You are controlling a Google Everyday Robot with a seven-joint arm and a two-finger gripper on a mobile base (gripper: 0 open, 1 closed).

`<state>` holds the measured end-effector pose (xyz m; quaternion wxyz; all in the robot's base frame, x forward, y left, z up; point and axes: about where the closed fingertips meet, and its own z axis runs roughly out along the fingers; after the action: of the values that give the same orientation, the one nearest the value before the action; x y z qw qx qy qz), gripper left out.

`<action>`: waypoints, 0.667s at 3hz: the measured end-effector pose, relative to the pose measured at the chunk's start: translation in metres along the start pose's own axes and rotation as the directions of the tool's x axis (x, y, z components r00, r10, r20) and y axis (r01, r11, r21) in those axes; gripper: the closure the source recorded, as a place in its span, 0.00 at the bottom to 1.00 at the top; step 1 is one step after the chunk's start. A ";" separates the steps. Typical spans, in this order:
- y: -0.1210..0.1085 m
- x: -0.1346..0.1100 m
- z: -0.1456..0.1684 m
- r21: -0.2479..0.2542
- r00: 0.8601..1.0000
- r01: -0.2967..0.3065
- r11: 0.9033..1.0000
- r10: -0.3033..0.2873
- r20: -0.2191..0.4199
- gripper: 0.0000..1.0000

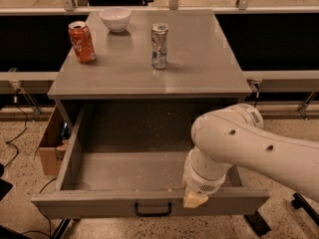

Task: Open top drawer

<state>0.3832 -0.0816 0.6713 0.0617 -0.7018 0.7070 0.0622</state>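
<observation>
The top drawer [99, 203] is a wide grey metal drawer, pulled far out from under the grey table top [199, 68]. Its deep speckled grey inside [129, 148] shows and holds nothing. A small black loop handle [152, 210] sits at the middle of its front. My gripper [194, 199] hangs from the white arm [259, 148] over the drawer's front wall, just right of the handle. The lower drawer is hidden behind the open drawer's front.
On the table top stand a red soda can [82, 42], a white bowl [115, 19] and a silver can [159, 46]. A cardboard box [49, 143] sits on the floor to the left. Cables [15, 138] lie on the speckled floor at the left.
</observation>
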 end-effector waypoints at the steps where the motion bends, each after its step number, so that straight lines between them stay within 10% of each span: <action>1: 0.000 0.000 -0.003 0.000 1.000 0.000 1.000 0.000 0.000 1.00; 2: 0.022 -0.015 -0.003 -0.005 0.999 0.032 0.999 -0.032 0.006 1.00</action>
<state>0.3610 -0.0673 0.6768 0.0632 -0.7131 0.6952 0.0651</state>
